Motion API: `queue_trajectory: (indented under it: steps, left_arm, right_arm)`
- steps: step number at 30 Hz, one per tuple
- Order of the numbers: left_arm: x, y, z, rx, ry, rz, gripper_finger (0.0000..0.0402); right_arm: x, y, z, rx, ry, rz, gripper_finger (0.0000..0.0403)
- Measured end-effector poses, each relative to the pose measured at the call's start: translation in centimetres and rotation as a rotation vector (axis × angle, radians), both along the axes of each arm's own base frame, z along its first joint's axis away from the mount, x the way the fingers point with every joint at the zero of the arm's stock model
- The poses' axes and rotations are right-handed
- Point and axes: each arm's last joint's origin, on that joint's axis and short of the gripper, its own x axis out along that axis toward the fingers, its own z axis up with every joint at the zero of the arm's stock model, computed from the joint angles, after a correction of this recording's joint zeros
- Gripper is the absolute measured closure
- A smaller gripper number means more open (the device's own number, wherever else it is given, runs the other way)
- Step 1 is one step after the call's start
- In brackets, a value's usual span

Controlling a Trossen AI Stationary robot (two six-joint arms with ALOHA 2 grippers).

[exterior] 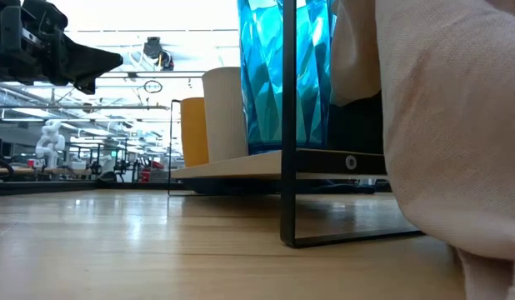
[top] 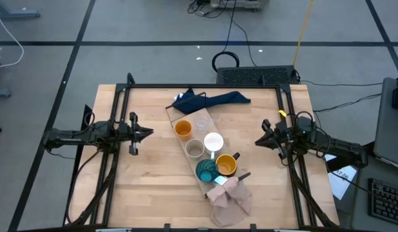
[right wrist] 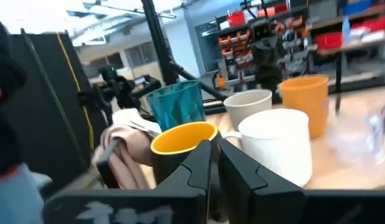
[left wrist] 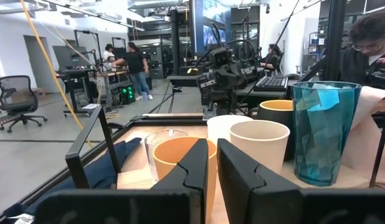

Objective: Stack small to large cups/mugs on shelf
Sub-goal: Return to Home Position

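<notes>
Hanging apart from the cups, both claws are pinched closed and hold nothing.

Left claw (top: pixel 147 133) hovers over the left side of the surface (top: pixel 141 187), its fingers drawn together with only a thin slit between them. Right claw (top: pixel 259 142) hovers over the right side, just as closed and empty. Both point inward at the shelf (top: pixel 175 116), which lies diagonally between them, and both stay well clear of it. All six cups stand on the shelf in pairs. The clear glass (top: pixel 202 121) and orange cup (top: pixel 183 129) are at the far end. The white mug (top: pixel 214 142) and beige-grey cup (top: pixel 194 149) are in the middle. The mustard-yellow mug (top: pixel 226 165) and teal cup (top: pixel 207 171) are at the near end. A dark blue cloth (top: pixel 212 100) lies by the far end, and a pinkish-beige cloth (top: pixel 230 196) lies against the near end.
</notes>
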Motion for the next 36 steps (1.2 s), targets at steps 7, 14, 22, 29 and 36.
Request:
queue_trajectory:
  steps: [7,14,22,29,36]
  left_arm:
    - [0.0,0.0,0.01,0.0,-0.001,0.0,0.0364]
    - [0.0,0.0,0.0,0.0,0.0,0.0,0.0364]
    - [0.0,0.0,0.03,0.0,-0.002,0.0,0.0364]
    - [-0.01,0.0,0.04,0.0,-0.002,0.0,0.0364]
    - [-0.01,0.0,0.04,0.0,-0.002,0.0,0.0364]
  right_arm:
    - [0.27,-0.05,-0.14,0.216,0.053,-0.187,0.0383]
    - [0.42,0.36,-0.56,-0.177,0.024,-0.354,0.0391]
    - [0.44,0.68,-0.6,-0.206,0.021,-0.335,0.04]
    - [0.44,0.68,-0.51,-0.241,0.006,-0.337,0.0401]
    - [0.47,0.68,-0.5,-0.243,0.006,-0.334,0.0399]
